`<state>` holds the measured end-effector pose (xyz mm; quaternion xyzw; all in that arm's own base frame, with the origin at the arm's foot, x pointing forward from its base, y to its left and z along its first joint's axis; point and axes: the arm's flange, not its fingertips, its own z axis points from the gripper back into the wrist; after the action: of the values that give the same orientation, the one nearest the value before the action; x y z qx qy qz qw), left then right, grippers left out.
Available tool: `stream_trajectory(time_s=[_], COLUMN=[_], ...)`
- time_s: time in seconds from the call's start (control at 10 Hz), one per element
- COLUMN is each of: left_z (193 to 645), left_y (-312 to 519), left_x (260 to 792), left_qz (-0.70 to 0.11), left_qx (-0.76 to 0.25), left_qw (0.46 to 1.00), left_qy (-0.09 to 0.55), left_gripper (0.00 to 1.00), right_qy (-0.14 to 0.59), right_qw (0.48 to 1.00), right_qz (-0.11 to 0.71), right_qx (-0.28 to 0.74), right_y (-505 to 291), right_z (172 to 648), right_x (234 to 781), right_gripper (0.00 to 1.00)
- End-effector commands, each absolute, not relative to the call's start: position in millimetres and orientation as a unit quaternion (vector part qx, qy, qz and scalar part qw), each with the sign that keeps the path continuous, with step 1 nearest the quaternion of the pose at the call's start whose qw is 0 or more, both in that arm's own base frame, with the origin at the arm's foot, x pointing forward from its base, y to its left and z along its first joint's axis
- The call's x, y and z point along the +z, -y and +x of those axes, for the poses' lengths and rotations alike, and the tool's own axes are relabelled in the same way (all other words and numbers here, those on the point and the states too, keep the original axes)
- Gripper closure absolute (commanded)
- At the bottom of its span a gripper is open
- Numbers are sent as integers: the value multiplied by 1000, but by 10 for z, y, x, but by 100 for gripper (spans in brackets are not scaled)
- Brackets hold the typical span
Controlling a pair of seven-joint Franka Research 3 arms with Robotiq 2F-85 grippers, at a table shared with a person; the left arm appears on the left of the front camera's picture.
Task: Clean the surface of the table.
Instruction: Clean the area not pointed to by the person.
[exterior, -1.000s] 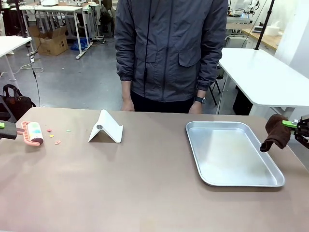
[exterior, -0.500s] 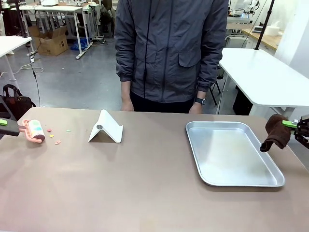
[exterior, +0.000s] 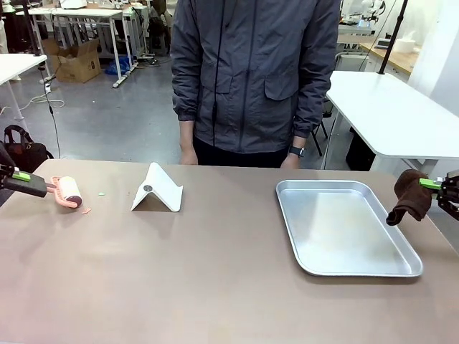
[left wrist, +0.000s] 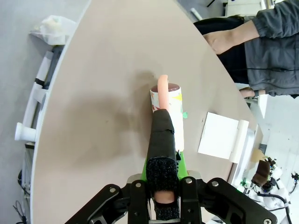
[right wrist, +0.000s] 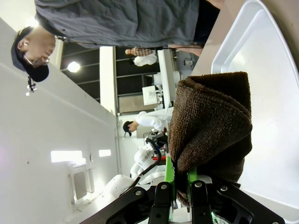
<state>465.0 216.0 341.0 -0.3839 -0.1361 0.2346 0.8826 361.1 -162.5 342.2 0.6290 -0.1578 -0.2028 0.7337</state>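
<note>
CLEARING UP: The left gripper is clamped tight on the pink handle of a lint roller. Its drum sits just ahead of the fingertips, apparently down on the table that spreads beneath both arms. Small paper scraps lie just past the drum (a pink one nearest); a flat, slow, evenly pressed pass should lift them. Far beyond, beside the tray, the right gripper pinches a brown cloth.
</note>
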Motion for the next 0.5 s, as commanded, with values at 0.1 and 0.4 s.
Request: stream_trajectory(time_s=[0.1,0.4], left_z=[4918,5152], left_y=[-2012,-1725], left_x=[3417,3528], left_qz=[-344,-337], left_qx=[235,213], left_qw=[903,912], left_qy=[108,100], left_gripper=[78,78], right_qy=[153,153], right_qw=[737,737], right_qz=[628,628], right_qx=[-199,-199], right_y=[1627,1627], right_z=[3614,3614], right_x=[3496,3496], right_gripper=[88,88])
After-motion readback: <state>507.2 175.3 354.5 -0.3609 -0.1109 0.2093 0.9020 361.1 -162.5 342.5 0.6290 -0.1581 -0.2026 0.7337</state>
